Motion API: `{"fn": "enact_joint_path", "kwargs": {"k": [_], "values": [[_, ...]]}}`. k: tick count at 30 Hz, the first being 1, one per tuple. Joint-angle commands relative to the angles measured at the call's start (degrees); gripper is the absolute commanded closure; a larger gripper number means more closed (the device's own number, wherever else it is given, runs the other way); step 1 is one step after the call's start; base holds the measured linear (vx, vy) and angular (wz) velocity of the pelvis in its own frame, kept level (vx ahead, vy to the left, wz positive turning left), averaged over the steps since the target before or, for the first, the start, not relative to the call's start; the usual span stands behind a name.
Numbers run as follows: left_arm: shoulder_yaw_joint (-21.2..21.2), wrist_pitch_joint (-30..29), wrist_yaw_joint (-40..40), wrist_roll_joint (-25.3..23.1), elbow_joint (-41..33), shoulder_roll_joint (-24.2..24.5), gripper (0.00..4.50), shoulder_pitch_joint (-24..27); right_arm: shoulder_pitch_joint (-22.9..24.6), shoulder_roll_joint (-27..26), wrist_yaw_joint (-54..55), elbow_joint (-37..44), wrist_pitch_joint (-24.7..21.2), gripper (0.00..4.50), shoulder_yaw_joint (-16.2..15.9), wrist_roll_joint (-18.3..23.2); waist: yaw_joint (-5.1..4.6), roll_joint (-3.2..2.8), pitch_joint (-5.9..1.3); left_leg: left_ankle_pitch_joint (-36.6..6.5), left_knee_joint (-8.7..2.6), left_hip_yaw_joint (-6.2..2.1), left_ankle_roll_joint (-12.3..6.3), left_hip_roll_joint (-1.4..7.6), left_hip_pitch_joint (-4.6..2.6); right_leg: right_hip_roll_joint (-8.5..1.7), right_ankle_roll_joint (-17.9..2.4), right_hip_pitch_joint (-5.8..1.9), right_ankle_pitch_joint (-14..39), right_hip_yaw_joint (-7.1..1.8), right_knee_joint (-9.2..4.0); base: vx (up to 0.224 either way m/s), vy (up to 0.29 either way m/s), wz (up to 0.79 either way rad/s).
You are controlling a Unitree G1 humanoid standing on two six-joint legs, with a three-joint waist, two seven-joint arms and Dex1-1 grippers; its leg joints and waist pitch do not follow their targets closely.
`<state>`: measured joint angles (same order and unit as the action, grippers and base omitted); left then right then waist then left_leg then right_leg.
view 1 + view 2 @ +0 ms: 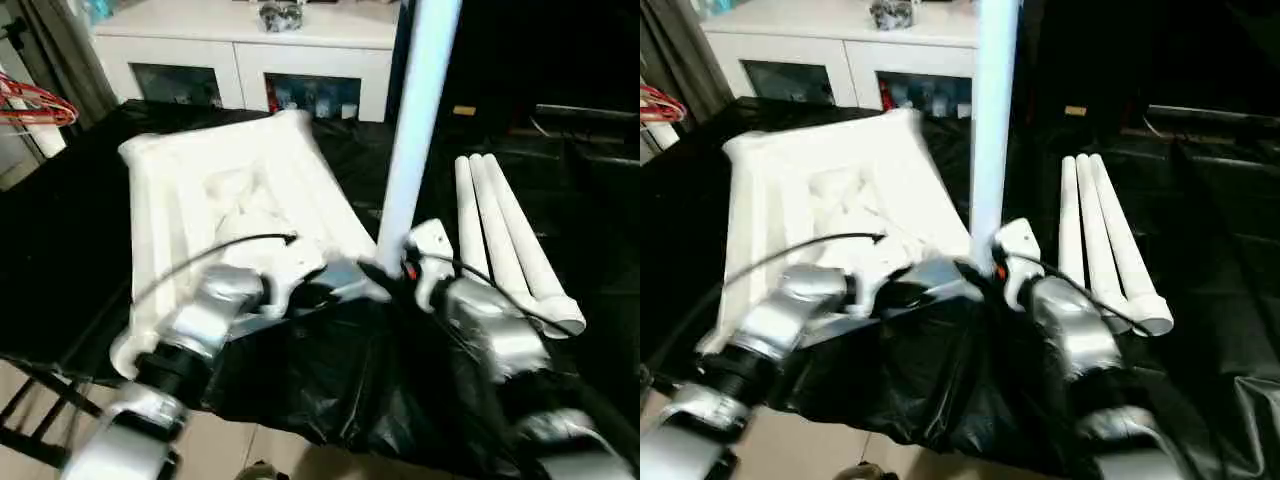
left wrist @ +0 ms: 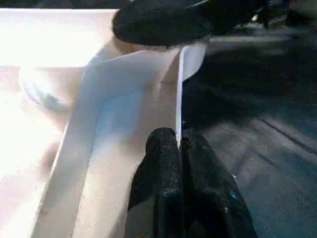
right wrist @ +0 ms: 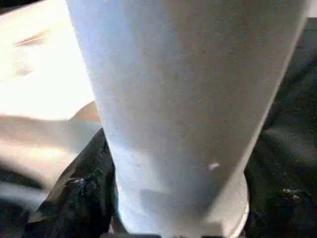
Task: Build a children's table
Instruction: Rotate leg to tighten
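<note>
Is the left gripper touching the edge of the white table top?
Touching. In the left wrist view the left gripper has its two black fingers pressed together on the thin rim of the table top, with no gap visible.

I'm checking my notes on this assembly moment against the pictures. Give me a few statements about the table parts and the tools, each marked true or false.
1. One leg stands upright at the near right corner of the table top. True.
2. Four spare legs lie on the black sheet. False: three spare legs lie side by side to the right of the upright one.
3. The left tool is shut on the thin rim of the table top. True.
4. The table top lies with its smooth side up. False: its hollow underside faces up.
5. The white cabinet stands behind the work surface. True.
</note>
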<state>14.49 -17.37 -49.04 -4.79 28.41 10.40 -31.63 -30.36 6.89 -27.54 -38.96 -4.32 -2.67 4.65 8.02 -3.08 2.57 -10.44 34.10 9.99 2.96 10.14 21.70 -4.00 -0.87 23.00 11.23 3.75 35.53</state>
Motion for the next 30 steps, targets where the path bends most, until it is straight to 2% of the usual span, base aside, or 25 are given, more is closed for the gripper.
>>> {"fn": "enact_joint_path", "kwargs": {"k": [1,2,5,6,7,8,9,11,14,15,18,22,28,30], "values": [[0.6,0.0,2.0,1.9,-4.2,-4.2,4.5,0.0,-0.6,-3.8,3.2,-5.3,-0.7,1.76,-2.6,-1.9,-0.11,0.66,-3.3,-14.0,-4.65,-1.53,-0.38,3.22,-0.76,-5.39,-9.5,-2.27,18.8,-2.96,-5.37,0.0,0.0,0.0],[0.9,-0.5,2.7,1.8,-4.9,-5.0,4.5,0.2,-1.7,-4.7,5.1,-7.0,0.4,1.76,-2.3,-2.4,-0.27,0.64,-3.26,-13.6,-4.7,-1.54,-0.53,3.11,-0.55,-5.29,-9.6,-2.38,17.7,-2.85,-5.32,0.0,0.0,0.0],[1.2,-1.1,3.4,1.7,-5.6,-5.7,4.5,0.3,-2.8,-5.4,5.6,-9.2,2.7,1.76,-2.0,-2.8,-0.22,0.67,-3.5,-12.4,-4.48,-1.37,-1.46,3.01,-0.54,-5.24,-10.2,-2.45,14.3,-2.87,-5.03,0.0,0.0,0.0],[1.3,-1.6,3.8,1.7,-6.1,-5.8,4.5,0.4,-3.3,-5.6,5.6,-9.9,3.8,1.41,-1.7,-2.7,-0.18,0.57,-3.57,-12.0,-4.42,-1.38,-1.68,3.06,-0.53,-5.26,-10.4,-2.45,13.3,-2.88,-4.91,0.0,0.0,0.0],[1.5,-1.8,3.7,1.7,-6.4,-5.8,4.5,0.4,-3.4,-5.6,4.7,-9.9,4.1,1.41,-1.3,-2.1,-0.21,0.47,-3.62,-10.9,-4.32,-1.35,-2.13,3.01,-0.39,-5.16,-10.9,-2.51,11.2,-2.82,-4.68,0.0,0.0,0.0],[1.5,-1.8,3.5,1.8,-6.5,-5.6,4.5,0.3,-3.3,-5.3,3.4,-9.4,4.4,1.2,-1.4,-1.8,-0.15,0.41,-3.69,-10.5,-4.28,-1.33,-2.32,3.05,-0.42,-5.13,-11.1,-2.53,10.3,-2.78,-4.61,0.0,0.0,0.0],[1.6,-1.9,3.2,1.8,-6.7,-5.3,4.5,0.3,-3.1,-4.9,2.0,-9.0,4.7,1.0,-1.4,-1.6,-0.11,0.39,-3.87,-9.0,-4.09,-1.3,-3.17,3.08,-0.33,-5.02,-11.8,-2.63,6.7,-2.71,-4.21,0.0,0.0,0.0],[1.8,-2.0,2.0,1.9,-7.2,-4.5,4.5,0.4,-2.7,-3.8,-0.8,-8.2,6.1,0.86,-2.1,-1.6,-0.02,0.13,-3.88,-8.7,-3.97,-1.27,-3.81,3.07,-0.28,-5.04,-12.4,-2.67,5.3,-2.63,-4.1,0.0,0.0,0.0],[2.1,-1.4,0.1,2.0,-7.3,-3.4,4.5,0.6,-1.8,-2.3,-4.6,-6.6,6.8,0.86,-2.8,-1.1,0.1,0.37,-3.89,-8.5,-3.86,-1.22,-4.55,3.07,-0.2,-5.08,-12.5,-2.9,4.4,-2.56,-4.1,0.0,0.0,0.0],[2.4,-0.8,-2.1,2.4,-7.4,-2.0,4.5,0.7,-0.3,-0.2,-10.0,-4.5,7.6,0.86,-4.3,-0.9,0.05,0.18,-3.86,-8.4,-3.89,-1.26,-4.82,3.11,-0.19,-5.02,-12.7,-2.86,4.2,-2.53,-4.1,0.0,0.0,0.0],[2.5,-0.5,-4.2,2.8,-7.4,-0.8,4.5,0.6,1.1,1.7,-15.3,-2.5,8.5,0.86,-5.4,-0.2,0.27,0.17,-3.83,-9.2,-3.83,-1.21,-5.17,3.18,-0.27,-5.04,-13.0,-2.92,4.7,-2.48,-4.16,0.0,0.0,0.0],[2.6,0.9,-8.8,3.4,-6.4,1.9,4.5,0.0,4.3,5.3,-25.5,3.9,6.6,0.86,-6.3,3.0,0.71,0.15,-3.79,-9.7,-3.82,-1.19,-5.57,3.34,-0.38,-4.95,-13.0,-2.87,5.5,-2.5,-4.23,0.0,0.0,0.0],[2.4,3.5,-14.0,3.4,-3.6,5.5,4.5,-1.3,7.2,9.6,-33.1,9.1,5.7,0.86,-8.5,4.0,1.05,0.18,-3.7,-10.7,-3.98,-1.27,-5.16,3.41,-0.35,-5.16,-12.8,-2.72,8.5,-2.5,-4.47,0.0,0.0,0.0],[2.3,4.0,-14.9,3.6,-3.0,6.1,4.5,-1.5,7.6,10.1,-34.5,9.9,5.3,0.86,-8.6,4.2,1.22,0.22,-3.76,-10.3,-3.92,-1.23,-5.19,3.43,-0.4,-5.06,-12.9,-2.65,7.9,-2.52,-4.35,0.0,0.0,0.0]]}}
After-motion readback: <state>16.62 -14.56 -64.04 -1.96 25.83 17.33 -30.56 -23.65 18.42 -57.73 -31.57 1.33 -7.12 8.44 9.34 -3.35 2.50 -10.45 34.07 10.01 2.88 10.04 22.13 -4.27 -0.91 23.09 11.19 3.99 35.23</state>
